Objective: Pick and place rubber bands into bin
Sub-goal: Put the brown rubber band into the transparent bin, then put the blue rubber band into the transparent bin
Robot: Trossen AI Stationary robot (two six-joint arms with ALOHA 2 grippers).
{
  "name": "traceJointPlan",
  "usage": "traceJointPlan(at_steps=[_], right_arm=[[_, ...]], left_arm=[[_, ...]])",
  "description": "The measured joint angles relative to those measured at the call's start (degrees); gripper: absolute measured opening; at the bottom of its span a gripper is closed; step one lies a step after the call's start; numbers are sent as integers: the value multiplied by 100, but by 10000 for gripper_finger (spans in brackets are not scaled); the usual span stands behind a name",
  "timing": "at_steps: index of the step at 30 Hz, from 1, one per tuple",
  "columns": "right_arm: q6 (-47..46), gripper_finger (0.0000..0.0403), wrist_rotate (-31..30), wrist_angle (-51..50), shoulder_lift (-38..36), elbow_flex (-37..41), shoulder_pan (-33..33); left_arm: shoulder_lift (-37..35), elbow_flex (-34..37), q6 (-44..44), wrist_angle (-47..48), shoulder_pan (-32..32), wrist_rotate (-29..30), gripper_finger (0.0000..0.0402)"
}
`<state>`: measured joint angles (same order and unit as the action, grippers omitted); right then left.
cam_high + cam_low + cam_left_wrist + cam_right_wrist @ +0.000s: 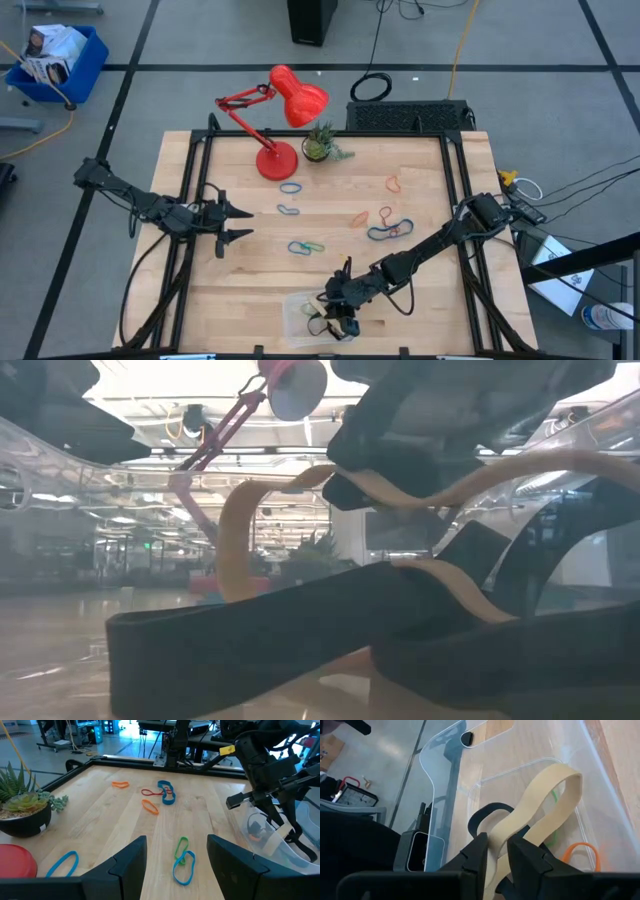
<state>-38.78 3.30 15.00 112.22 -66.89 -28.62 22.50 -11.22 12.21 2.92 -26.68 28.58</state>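
Observation:
The bin (300,310), a clear shallow tray, sits at the table's near edge. My right gripper (340,322) hangs over it, shut on a wide tan rubber band (555,795). Inside the bin lie a black band (487,812), a green one (554,820) and an orange one (580,852). The low view shows the tan band (240,530) arching over the black band (300,630). Several blue, green, orange and red bands (305,247) lie flat on the wood mid-table. My left gripper (240,223) waits open at the table's left, above the wood. My right gripper has a twisted stretch of the tan band (499,837) between its two fingers. The fingers slant down into the bin from the table's far right. The rest of the loop (565,772) runs out ahead of the fingers and curves down onto the bands in the bin, slack.
A red desk lamp (285,110) and a small potted plant (320,145) stand at the table's far edge. Black rails (185,230) run along the table's left and right sides. The bare wood between the loose bands and the bin is free.

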Motion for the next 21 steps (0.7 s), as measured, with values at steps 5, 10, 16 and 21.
traceJointPlan(at_steps=[5,10,16,21], right_arm=[[37,102,-1,11,-2,0,0],[46,132,-7,23,-7,-2,0],[219,158,16,17,-18,-2,0],[570,166,287,63,-175,-2,0]], left_arm=[[0,0,0,0,0,1,214],[0,0,0,0,2,2,214],[-2,0,0,0,2,2,214],[-2,0,-1,-3,0,2,214]])
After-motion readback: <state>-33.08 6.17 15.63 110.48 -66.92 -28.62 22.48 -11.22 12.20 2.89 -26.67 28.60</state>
